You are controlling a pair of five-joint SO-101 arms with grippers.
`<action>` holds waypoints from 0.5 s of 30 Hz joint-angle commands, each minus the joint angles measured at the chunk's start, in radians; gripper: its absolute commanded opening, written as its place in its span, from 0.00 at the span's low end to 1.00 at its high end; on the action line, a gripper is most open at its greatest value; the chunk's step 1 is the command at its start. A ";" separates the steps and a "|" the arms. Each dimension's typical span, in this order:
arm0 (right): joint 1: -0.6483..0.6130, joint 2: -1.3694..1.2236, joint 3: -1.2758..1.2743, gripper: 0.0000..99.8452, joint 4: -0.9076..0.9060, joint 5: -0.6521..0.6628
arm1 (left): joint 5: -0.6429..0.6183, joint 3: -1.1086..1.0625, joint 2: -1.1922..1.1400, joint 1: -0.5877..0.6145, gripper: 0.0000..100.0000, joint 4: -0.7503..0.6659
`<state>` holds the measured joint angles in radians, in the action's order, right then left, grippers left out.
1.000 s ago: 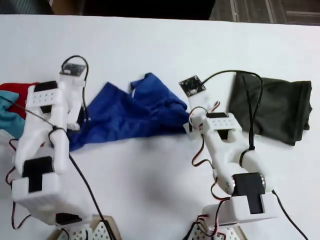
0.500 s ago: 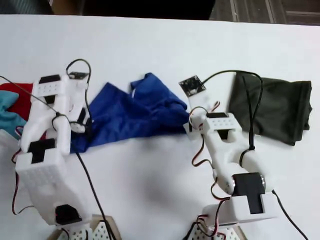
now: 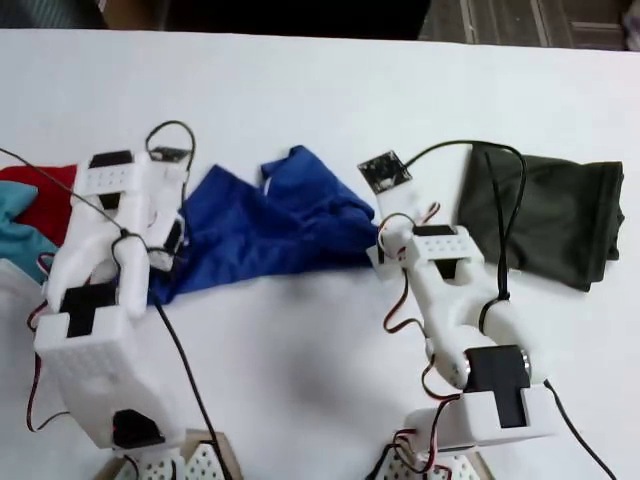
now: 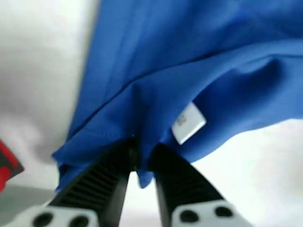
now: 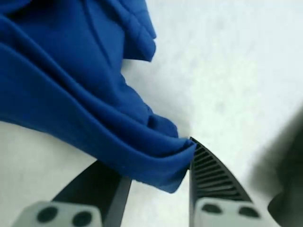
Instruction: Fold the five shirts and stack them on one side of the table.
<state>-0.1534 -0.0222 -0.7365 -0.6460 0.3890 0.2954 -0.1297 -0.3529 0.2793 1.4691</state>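
Note:
A crumpled blue shirt lies mid-table. My left gripper is at its left edge, and in the left wrist view that gripper is shut on a pinch of the blue shirt near a white tag. My right gripper sits at the shirt's right edge. Seen from the right wrist, this gripper is open, and a fold of the blue shirt lies between its fingers and over one of them. A folded dark shirt lies at the right.
A red shirt and a teal shirt lie bunched at the table's left edge, beside the left arm. A small black board on a cable lies between the blue and dark shirts. Bare white table stretches across the back.
The left arm has swung to the right, toward the blue shirt, and the shirt's left edge has shifted slightly with it. The right arm has not moved.

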 commanded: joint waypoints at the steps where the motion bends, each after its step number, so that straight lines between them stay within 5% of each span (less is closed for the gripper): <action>1: 0.001 -0.002 0.000 0.15 0.015 -0.009 | 0.002 -0.021 0.063 -0.008 0.02 -0.035; 7: 0.001 -0.002 0.000 0.15 0.015 -0.009 | -0.003 -0.022 0.117 0.012 0.03 -0.044; 15: 0.001 -0.002 0.000 0.15 0.015 -0.009 | -0.005 -0.229 0.493 0.034 0.03 -0.140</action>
<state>-0.1534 -0.0222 -0.7365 -0.6460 0.3890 0.2954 -0.2739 -0.0276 0.3130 1.4078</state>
